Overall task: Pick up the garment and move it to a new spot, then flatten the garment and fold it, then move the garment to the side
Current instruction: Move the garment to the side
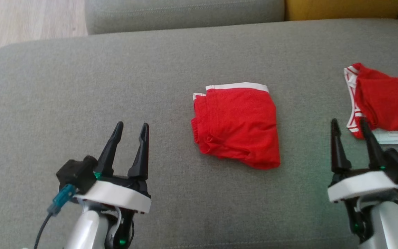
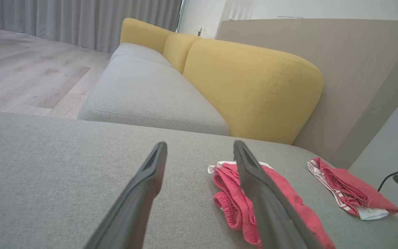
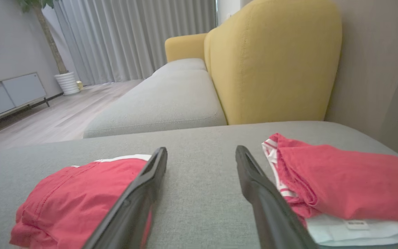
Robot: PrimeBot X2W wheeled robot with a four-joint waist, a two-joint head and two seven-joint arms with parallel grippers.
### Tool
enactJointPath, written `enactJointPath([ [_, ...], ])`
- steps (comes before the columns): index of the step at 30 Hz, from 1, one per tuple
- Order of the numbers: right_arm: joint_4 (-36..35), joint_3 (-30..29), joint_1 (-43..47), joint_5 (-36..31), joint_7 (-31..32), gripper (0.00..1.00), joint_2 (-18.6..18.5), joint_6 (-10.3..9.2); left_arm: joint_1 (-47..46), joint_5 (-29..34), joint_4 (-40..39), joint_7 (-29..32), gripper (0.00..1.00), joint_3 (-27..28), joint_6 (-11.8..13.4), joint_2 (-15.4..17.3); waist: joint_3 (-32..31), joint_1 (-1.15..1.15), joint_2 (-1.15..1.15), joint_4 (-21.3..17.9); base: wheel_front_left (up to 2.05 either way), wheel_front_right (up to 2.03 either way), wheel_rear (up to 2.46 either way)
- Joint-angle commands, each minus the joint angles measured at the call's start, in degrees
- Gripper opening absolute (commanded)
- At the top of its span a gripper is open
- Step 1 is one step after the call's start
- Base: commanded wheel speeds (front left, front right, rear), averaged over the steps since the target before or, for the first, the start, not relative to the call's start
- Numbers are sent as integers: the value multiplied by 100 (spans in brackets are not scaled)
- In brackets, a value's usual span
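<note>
garment (image 1: 237,126): folded, cushion (image 1: 81,86) centre | left tool (image 1: 132,125): wide, empty, cushion near-left | right tool (image 1: 348,121): wide, empty, cushion near-right | red stack (image 1: 385,100): cushion right edge | judgement: tools flank garment, likely to carry it aside

A: Where is there room?
B: The grey cushion (image 1: 81,86) is bare on the left, and in the gap between the folded red garment (image 1: 237,124) and the red pile (image 1: 385,100).
A: What is in the way?
B: The red pile lies right next to the right claw (image 1: 348,121). The yellow backrest (image 2: 254,93) stands at the far right.
</note>
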Motion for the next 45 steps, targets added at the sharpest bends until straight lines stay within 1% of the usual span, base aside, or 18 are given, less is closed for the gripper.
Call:
enactJointPath([
  [1,-137,173,-322,47,25,100,-11,20,-280,8,-191,-70,100,131,10,26,62,0,0,43,0,0,0],
  [6,294,400,-661,446,381,100,63,20,-375,35,-137,-70,100,60,-20,26,257,0,0,173,0,0,0],
  [10,876,551,-975,801,816,100,136,20,-480,39,-115,-70,100,-21,-25,26,411,0,0,315,0,0,0],
  [13,1265,658,-1213,1048,1004,100,178,20,-549,27,-104,-70,100,-80,-20,26,507,0,0,430,0,0,0],
  [18,1883,734,-1554,1308,1102,100,209,20,-635,13,-81,-70,100,-139,-3,26,636,0,0,604,0,0,0],
  [24,2459,1026,-1859,1463,1159,100,220,20,-677,-1,-90,-70,100,-133,36,26,728,0,0,699,0,0,0],
  [25,2547,1123,-1895,1471,1188,89,220,20,-678,2,-87,-70,100,-135,38,26,734,0,0,702,0,0,0],
  [26,2606,1242,-1936,1413,1174,25,220,20,-678,6,-84,-70,100,-134,40,26,739,0,0,697,0,0,0],
  [27,2644,1348,-1979,1303,1098,0,196,20,-677,11,-82,-70,100,-128,43,26,742,0,0,684,0,0,0],
  [29,2695,1596,-2063,962,886,0,39,20,-678,20,-81,-70,100,-99,54,26,744,0,0,623,0,0,0],
  [32,2711,1872,-2201,354,443,0,-307,20,-694,29,-80,-70,100,-72,50,26,728,0,0,496,0,0,0],
  [33,2711,1872,-2201,354,443,0,-307,20,-694,29,-80,-70,100,-72,50,26,728,0,0,496,0,0,0],
  [37,2598,2063,-2361,-170,8,0,-788,20,-722,29,-79,-70,100,-36,29,26,713,0,0,267,0,0,0],
  [41,2300,2227,-2532,-390,-142,0,-1419,20,-754,36,-77,-70,100,-29,11,26,733,0,0,29,0,0,0],
  [45,1948,2475,-2639,-269,16,0,-2165,20,-767,62,-72,-70,100,-14,2,26,785,0,0,-189,0,0,0],
])
